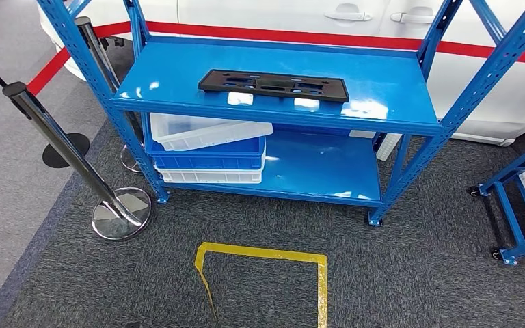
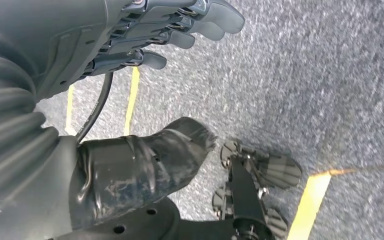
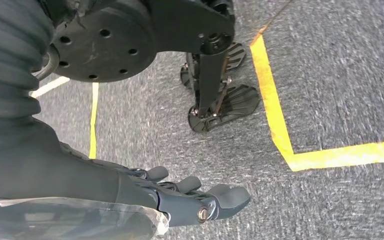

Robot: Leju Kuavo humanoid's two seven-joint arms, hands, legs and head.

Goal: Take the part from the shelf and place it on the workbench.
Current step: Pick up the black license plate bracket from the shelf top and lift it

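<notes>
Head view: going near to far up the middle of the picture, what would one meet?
Yellow tape outline on the carpet, then the lower shelf, then the top shelf with the black part on it, then the white car door.

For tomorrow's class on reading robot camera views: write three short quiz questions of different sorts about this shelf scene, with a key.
1. True or false: the black part lies on the top level of the blue shelf.
2. Multiple choice: the stacked bins sit (A) on the top level, (B) on the lower level, at its left end in the head view, (C) on the carpet.
3. Short answer: what do the left hand and right hand hold?

Key: 1 true; 2 B; 3 nothing, both hang over the carpet.
</notes>
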